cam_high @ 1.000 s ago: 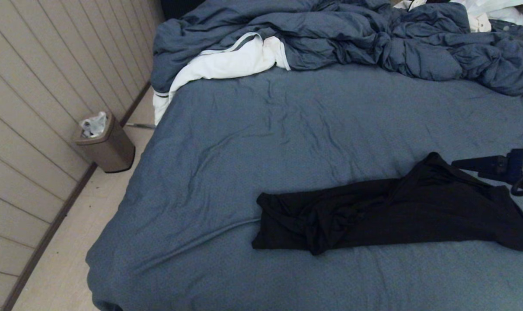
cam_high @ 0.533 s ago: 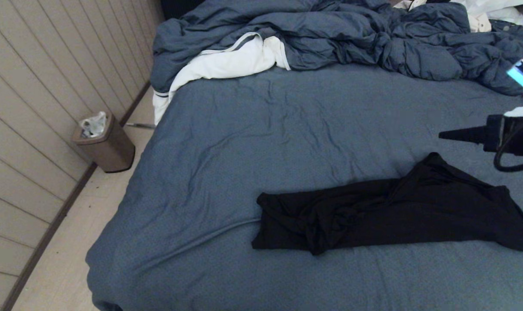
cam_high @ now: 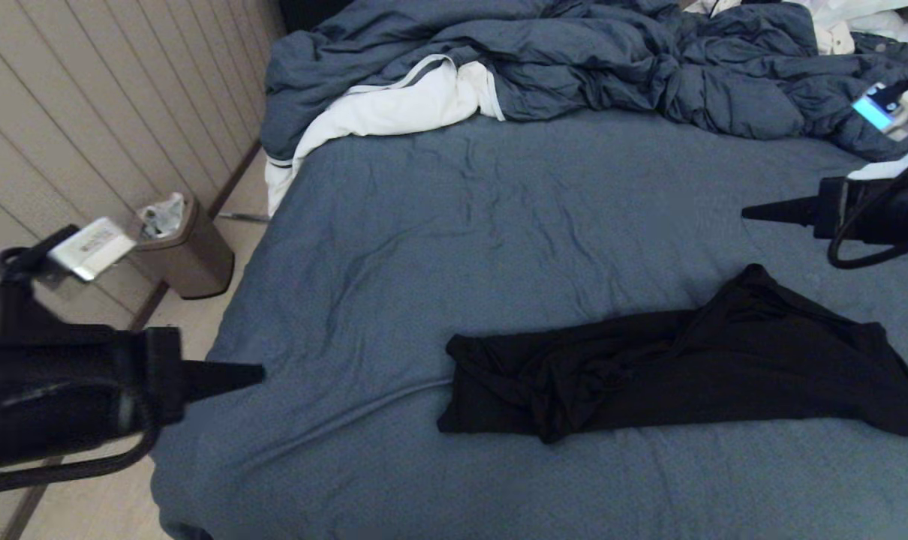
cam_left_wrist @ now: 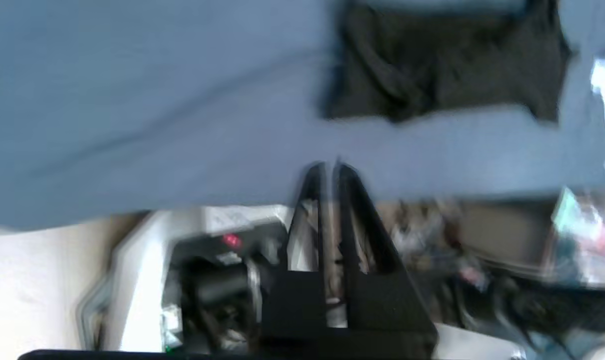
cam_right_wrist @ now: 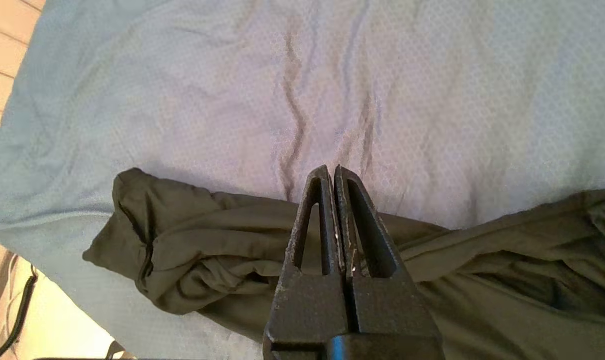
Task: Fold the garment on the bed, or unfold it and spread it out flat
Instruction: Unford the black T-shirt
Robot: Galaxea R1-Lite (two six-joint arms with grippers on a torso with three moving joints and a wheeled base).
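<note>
Garment lies bunched on bed, below right tool, which has shut empty & lifted off. Left tool swung in, nearly together; you regrasp next.

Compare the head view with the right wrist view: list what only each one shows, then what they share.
Head view only: the left gripper at the bed's left edge, the right arm's place above the sheet, apart from the garment, the rumpled duvet, the white cloth and the bin on the floor.
Right wrist view only: the right gripper from behind, fingers pressed together with nothing between them.
Both: the black garment lying bunched on the bed.
</note>
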